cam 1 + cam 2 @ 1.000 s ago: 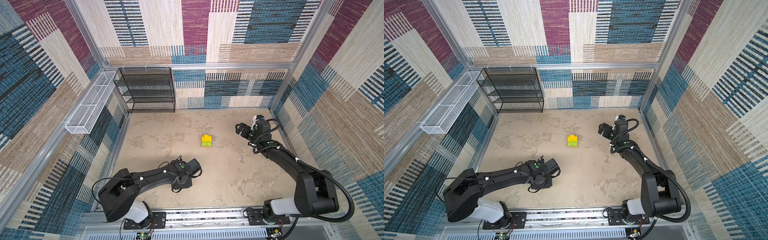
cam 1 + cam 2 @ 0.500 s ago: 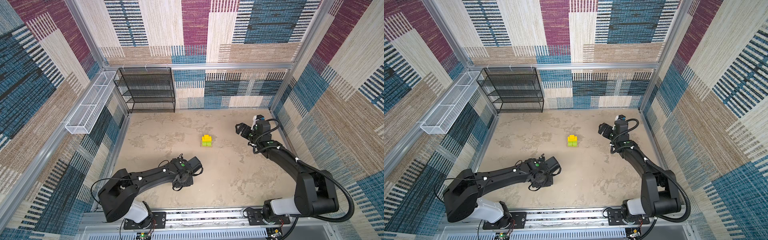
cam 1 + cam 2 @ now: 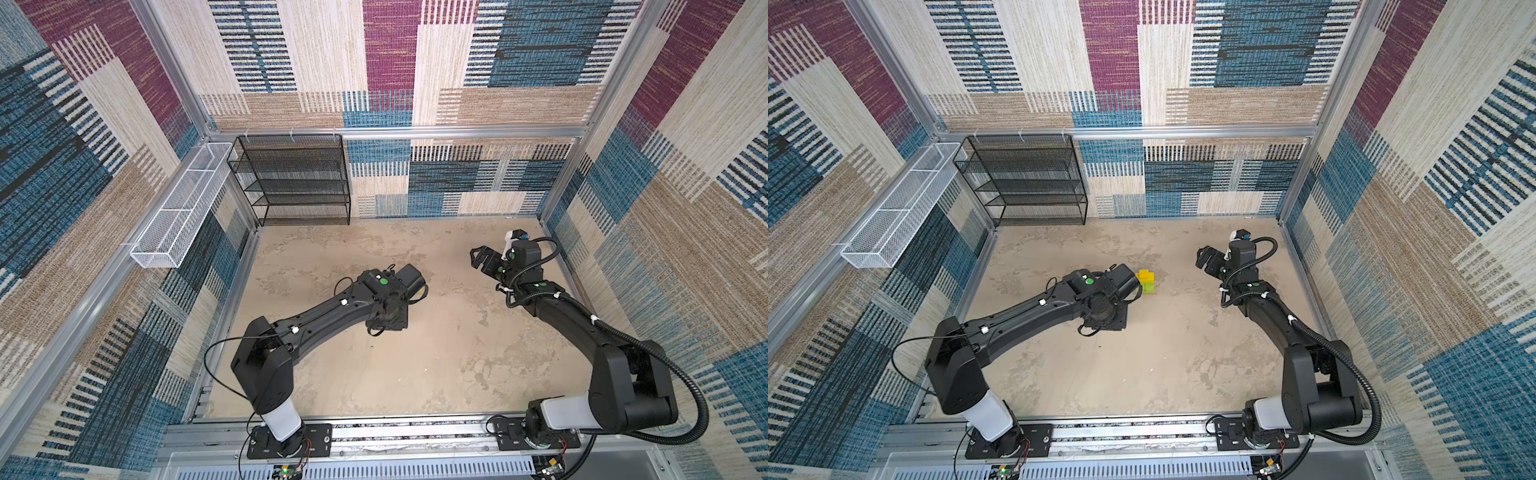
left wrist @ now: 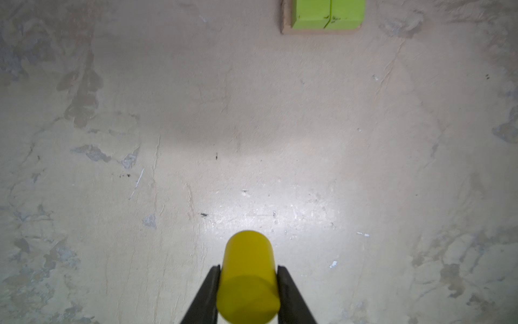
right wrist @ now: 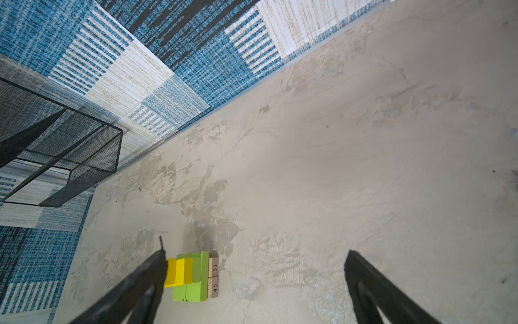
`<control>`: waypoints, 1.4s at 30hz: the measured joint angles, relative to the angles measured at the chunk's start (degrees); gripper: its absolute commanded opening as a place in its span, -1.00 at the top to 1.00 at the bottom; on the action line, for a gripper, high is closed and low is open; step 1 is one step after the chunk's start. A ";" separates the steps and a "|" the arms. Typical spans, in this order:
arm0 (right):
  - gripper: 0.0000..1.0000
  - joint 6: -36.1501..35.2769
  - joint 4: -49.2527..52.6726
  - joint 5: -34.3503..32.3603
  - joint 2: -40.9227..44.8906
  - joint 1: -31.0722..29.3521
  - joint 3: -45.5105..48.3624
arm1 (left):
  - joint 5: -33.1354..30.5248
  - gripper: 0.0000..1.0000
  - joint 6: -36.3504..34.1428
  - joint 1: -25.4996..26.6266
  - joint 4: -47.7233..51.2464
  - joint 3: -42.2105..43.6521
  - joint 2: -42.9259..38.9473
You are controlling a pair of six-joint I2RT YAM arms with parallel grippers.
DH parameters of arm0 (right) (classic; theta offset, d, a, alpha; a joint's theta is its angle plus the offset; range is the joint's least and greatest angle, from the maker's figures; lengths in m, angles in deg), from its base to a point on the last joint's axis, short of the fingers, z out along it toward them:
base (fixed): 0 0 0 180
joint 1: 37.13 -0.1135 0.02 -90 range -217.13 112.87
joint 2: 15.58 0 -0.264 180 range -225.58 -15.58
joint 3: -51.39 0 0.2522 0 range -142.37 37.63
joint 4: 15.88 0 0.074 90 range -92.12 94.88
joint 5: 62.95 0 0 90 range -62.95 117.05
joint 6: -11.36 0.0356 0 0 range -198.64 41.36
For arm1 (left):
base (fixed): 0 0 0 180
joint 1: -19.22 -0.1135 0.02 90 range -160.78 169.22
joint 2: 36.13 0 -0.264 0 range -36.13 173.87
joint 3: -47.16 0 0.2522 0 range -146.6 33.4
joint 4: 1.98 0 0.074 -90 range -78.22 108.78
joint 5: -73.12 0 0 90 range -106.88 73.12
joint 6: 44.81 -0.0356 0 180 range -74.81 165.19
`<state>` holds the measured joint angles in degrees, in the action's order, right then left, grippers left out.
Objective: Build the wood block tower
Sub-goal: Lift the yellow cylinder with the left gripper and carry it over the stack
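Left gripper [image 4: 248, 268], jaws drawn in on the curved flank of the yellow cylinder [image 4: 248, 277], carries it just short of the tower [image 3: 1147, 281], apparently clear of the table [image 4: 280, 126]. The right gripper [image 5: 255, 254], jaws spread wide and empty, stands well apart from the tower on its opposite side. The cylinder is judged light, rigid painted wood with a smooth, slip-prone flank, so a hold across its diameter that leaves both flat ends free suits it. Its long axis runs along the fingers [image 4: 207, 294], one flat end facing the wrist camera and the other toward the table, seemingly near upright.
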<state>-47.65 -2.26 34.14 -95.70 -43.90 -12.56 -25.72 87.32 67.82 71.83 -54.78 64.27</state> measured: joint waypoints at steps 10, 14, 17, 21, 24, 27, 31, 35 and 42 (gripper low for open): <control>-0.99 -0.68 -0.17 0.87 1.01 0.00 0.13 | 1.25 0.86 -9.33 -3.19 8.24 -29.68 18.80; -0.99 -1.09 -0.42 0.85 1.09 0.00 0.13 | 1.84 0.86 -10.80 -4.39 11.52 -40.35 26.12; -0.99 -1.33 -0.46 0.85 1.03 0.04 0.13 | 1.88 0.86 -10.82 -5.66 13.73 -47.25 30.58; -0.99 -1.55 -0.74 0.87 0.09 0.22 0.11 | 1.88 0.86 -10.78 -7.21 15.56 -52.59 33.97; -0.99 -1.75 -0.87 1.33 -0.98 0.42 0.00 | 1.81 0.87 -10.73 -7.78 16.06 -55.39 35.82; -0.99 -1.75 -0.98 1.49 -2.03 0.46 -0.20 | 1.92 0.87 -10.56 -7.82 16.39 -58.01 37.62; -0.99 -1.75 -1.29 1.79 -2.82 0.46 -0.42 | 2.82 0.87 -10.38 -7.96 16.61 -60.98 39.91; -0.99 -1.75 -1.64 1.90 -2.84 0.52 -0.42 | 2.97 0.85 -10.21 -7.98 16.92 -62.60 41.33; -0.99 -1.75 -1.84 1.88 -2.86 0.76 -0.42 | 2.73 0.83 -9.31 -8.74 16.90 -63.21 41.72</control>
<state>-49.40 -4.10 36.02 -98.56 -43.13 -12.98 -22.98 78.01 59.08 88.72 -117.99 105.99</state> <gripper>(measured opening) 0.993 0.343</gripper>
